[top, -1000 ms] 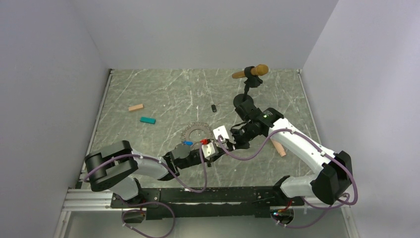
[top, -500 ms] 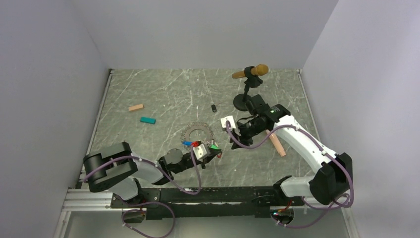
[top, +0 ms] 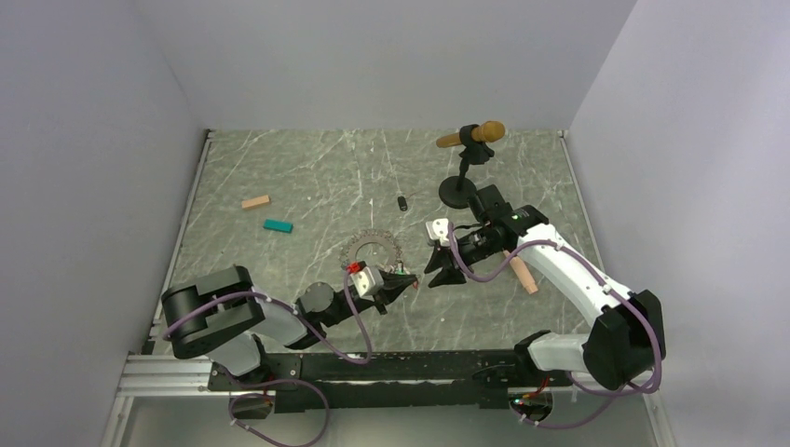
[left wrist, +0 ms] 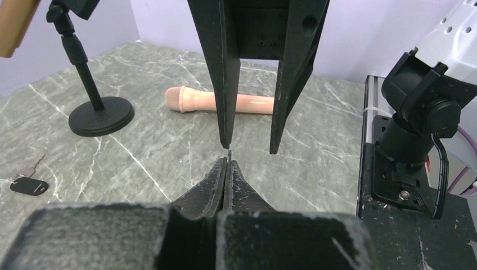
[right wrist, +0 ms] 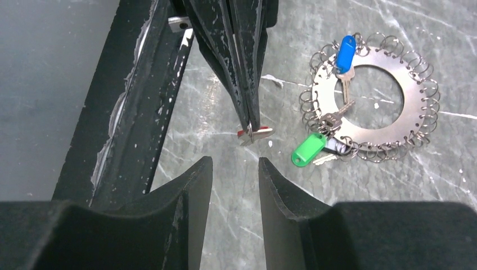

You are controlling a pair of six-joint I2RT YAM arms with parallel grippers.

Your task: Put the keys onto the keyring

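The keyring [right wrist: 371,107] is a flat metal ring edged with wire loops, lying on the marble table [top: 307,177]. A blue-tagged key [right wrist: 344,53] and a green-tagged key [right wrist: 308,151] rest on it. My left gripper [right wrist: 250,125] is shut on a small key with a red tag [right wrist: 256,134], held well above the table to the ring's right. My right gripper [right wrist: 233,164] stands open facing it, a short gap away, with nothing between its fingers. In the top view the left gripper [top: 413,281] and the right gripper [top: 440,276] meet tip to tip beside the keyring [top: 373,250].
A pink microphone [top: 524,277] lies to the right. A black stand base [top: 456,193] carries a tan microphone [top: 475,135] behind it. A black key fob [top: 402,202] sits at mid table. A teal block [top: 277,225] and a tan block [top: 255,201] lie at the left.
My right gripper has opened. The left gripper stays shut on the key and has moved only a little.
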